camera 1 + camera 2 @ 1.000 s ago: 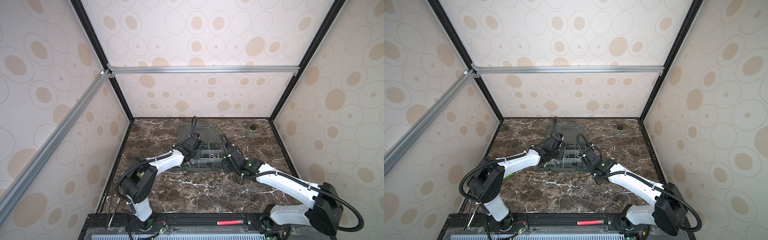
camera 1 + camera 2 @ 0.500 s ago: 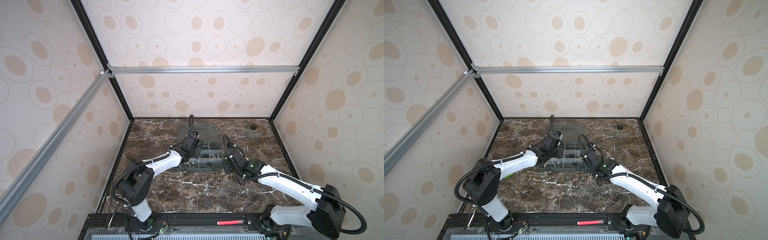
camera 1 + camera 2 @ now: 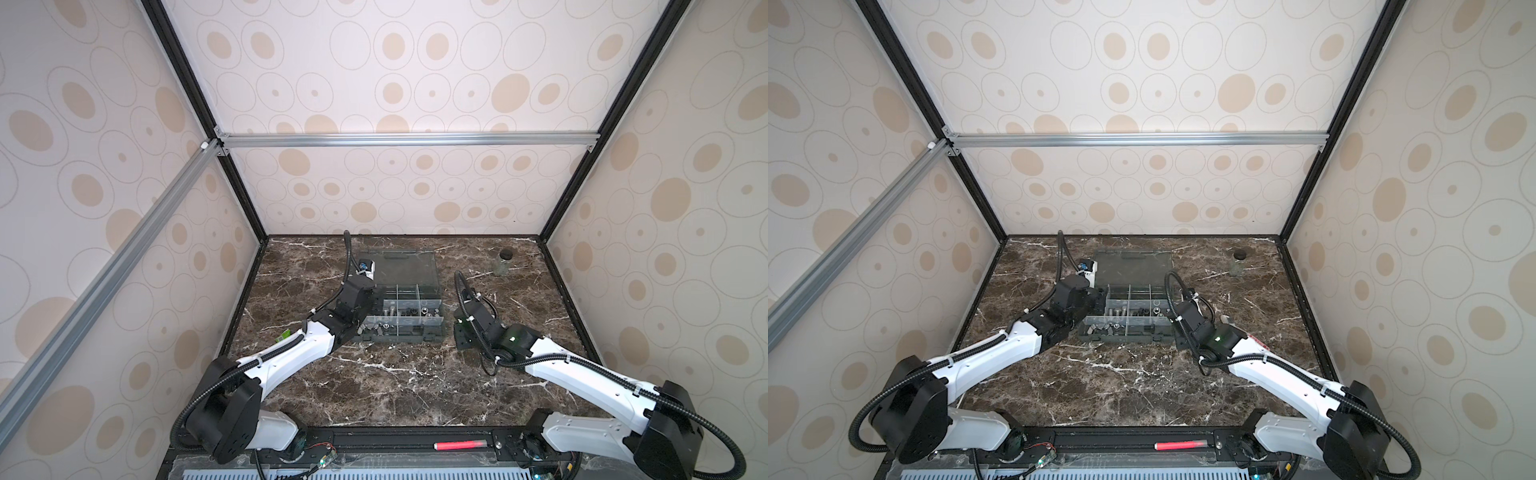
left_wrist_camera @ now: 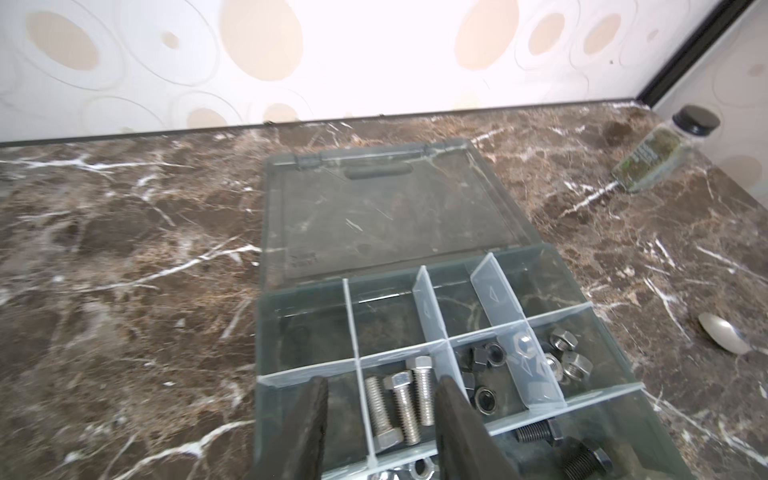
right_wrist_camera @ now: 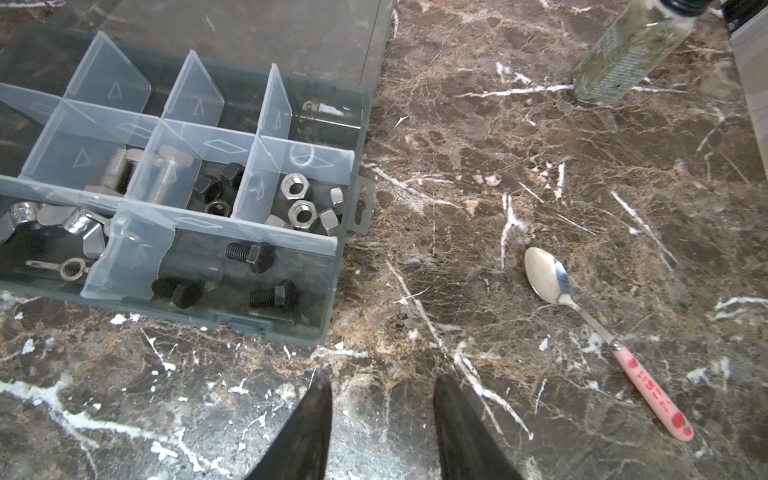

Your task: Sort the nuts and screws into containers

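Observation:
The containers are the compartments of a grey translucent organizer box [image 3: 399,309] in mid-table. Three silver screws [image 4: 399,407] lie in one compartment, black nuts [image 4: 484,361] in the one beside it, and silver nuts [image 4: 561,361] in the one after that. In the front row lie black screws [image 5: 253,255] and wing nuts [image 5: 70,224]. My left gripper [image 4: 380,384] hangs open just above the silver screws' compartment, holding nothing. My right gripper [image 5: 380,382] stands open over bare marble off the box's front right corner, with nothing between its fingers.
The box's clear lid [image 4: 374,208] lies flat behind it. A small glass jar [image 3: 503,264] with a black lid stands at the back right. A spoon [image 5: 548,274] with a pink handle lies on the marble right of the box.
My left gripper's jaws have opened and its arm has swung clearly left, to the box's left edge. My right gripper has drawn back a little from the box's right edge.

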`<state>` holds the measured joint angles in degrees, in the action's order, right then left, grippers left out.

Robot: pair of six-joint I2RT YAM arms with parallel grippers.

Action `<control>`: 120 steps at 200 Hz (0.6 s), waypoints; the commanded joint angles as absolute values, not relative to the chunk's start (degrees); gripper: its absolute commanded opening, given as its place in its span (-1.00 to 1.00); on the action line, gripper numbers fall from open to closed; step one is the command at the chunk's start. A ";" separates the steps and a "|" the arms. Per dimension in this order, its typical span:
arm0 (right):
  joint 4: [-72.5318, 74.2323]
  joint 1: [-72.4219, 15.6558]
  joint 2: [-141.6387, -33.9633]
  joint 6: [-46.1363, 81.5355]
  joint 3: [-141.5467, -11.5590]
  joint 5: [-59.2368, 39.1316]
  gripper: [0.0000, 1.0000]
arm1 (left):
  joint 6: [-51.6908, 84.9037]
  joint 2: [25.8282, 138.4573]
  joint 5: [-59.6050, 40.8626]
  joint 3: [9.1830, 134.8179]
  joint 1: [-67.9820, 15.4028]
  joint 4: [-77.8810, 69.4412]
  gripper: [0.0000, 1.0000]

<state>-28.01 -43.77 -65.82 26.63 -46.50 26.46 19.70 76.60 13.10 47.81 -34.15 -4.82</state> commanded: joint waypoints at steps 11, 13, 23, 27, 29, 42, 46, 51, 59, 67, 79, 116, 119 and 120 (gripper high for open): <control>-26.62 -42.57 -62.23 26.50 -43.70 32.10 -0.12 | 18.84 70.10 19.30 43.51 -33.20 -10.78 -0.10; -26.41 -42.48 -61.96 26.36 -43.53 32.33 -0.12 | 18.75 69.71 19.55 43.13 -33.08 -11.07 -0.10; -25.49 -41.70 -60.57 25.66 -42.62 33.31 -0.12 | 18.33 67.39 20.79 41.32 -32.71 -12.14 -0.08; -25.06 -41.32 -59.91 25.39 -42.20 33.52 -0.11 | 18.25 66.48 21.37 40.61 -32.54 -12.56 -0.08; -24.79 -41.05 -59.63 25.22 -42.08 33.63 -0.12 | 18.18 66.02 21.65 40.30 -32.44 -12.68 -0.07; -23.07 -39.53 -57.46 24.42 -40.49 34.33 -0.11 | 18.08 63.07 23.47 38.27 -31.64 -13.52 -0.05; -22.36 -39.04 -56.84 24.13 -39.93 34.47 -0.10 | 18.07 62.19 24.18 37.61 -31.45 -13.70 -0.04; -21.37 -38.35 -56.00 23.62 -39.19 34.62 -0.10 | 17.82 61.05 24.95 36.83 -31.16 -14.10 -0.03; -19.84 -37.29 -54.88 22.85 -38.02 34.78 -0.09 | 17.53 59.33 26.43 35.43 -30.62 -14.47 0.00; -18.78 -36.12 -53.98 22.30 -37.02 34.74 -0.09 | 17.30 57.56 28.27 34.10 -30.07 -14.80 0.03; -17.88 -34.30 -52.84 21.36 -35.99 34.93 -0.08 | 16.62 54.91 30.91 32.30 -29.23 -15.26 0.08; -15.56 -28.85 -51.33 19.07 -34.08 35.19 0.05 | 14.02 46.56 38.63 26.63 -26.86 -17.60 0.33; -15.10 -28.50 -51.25 18.81 -33.91 35.12 0.09 | 13.80 46.02 39.32 26.10 -26.69 -17.99 0.36; -14.93 -28.36 -51.33 18.76 -33.88 35.09 0.11 | 13.71 45.82 39.70 25.97 -26.66 -18.09 0.37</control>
